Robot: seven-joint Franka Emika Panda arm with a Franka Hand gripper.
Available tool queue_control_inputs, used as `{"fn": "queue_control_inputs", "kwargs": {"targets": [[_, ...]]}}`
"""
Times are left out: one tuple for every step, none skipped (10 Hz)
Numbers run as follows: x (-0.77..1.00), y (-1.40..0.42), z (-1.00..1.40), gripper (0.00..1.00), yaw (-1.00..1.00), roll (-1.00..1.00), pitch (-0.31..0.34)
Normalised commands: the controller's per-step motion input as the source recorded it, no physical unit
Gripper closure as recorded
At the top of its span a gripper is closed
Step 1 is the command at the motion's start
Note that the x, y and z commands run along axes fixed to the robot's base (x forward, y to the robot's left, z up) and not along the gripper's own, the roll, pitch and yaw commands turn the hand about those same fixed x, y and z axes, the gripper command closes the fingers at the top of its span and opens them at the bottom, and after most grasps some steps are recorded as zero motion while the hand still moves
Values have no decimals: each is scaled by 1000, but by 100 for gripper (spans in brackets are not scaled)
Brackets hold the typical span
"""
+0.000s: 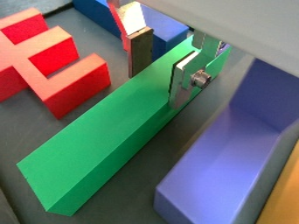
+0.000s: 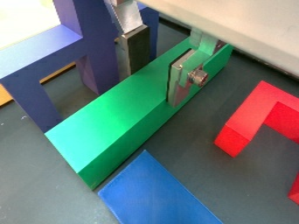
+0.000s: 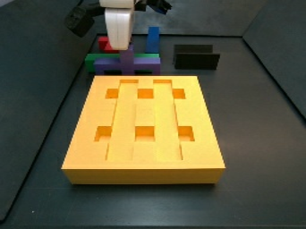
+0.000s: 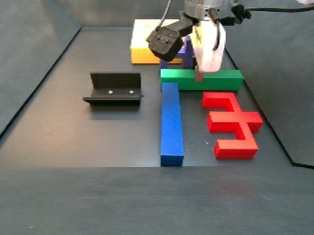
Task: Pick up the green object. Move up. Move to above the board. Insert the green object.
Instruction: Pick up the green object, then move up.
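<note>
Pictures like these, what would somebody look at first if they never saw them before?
In a side view the big orange-yellow board with its two rows of square holes fills the middle of the floor. Behind it the gripper hangs low over the green object, and in both wrist views its silver fingers stand on either side of that long green bar. A bright red block lies beside a long blue block.

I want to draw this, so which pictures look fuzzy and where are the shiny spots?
In both wrist views the gripper straddling the green bar looks sharp, while the pale body near the lens is a blur. In a side view the board is bright and evenly lit, casting little shadow. In a side view the dark floor shows soft pale glare beside the fixture.
</note>
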Motion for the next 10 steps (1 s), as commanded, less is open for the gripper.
{"fn": "queue_control_inputs", "kwargs": {"targets": [[0, 0, 0, 100, 0, 0, 0], [0, 0, 0, 100, 0, 0, 0], [0, 0, 0, 100, 0, 0, 0], [0, 0, 0, 100, 0, 0, 0], [0, 0, 0, 100, 0, 0, 0], [0, 0, 0, 100, 0, 0, 0], [0, 0, 0, 100, 0, 0, 0], [0, 0, 833, 100, 0, 0, 0], [-26, 47, 830, 100, 3, 4, 7], [-82, 40, 675, 100, -5, -6, 37]]}}
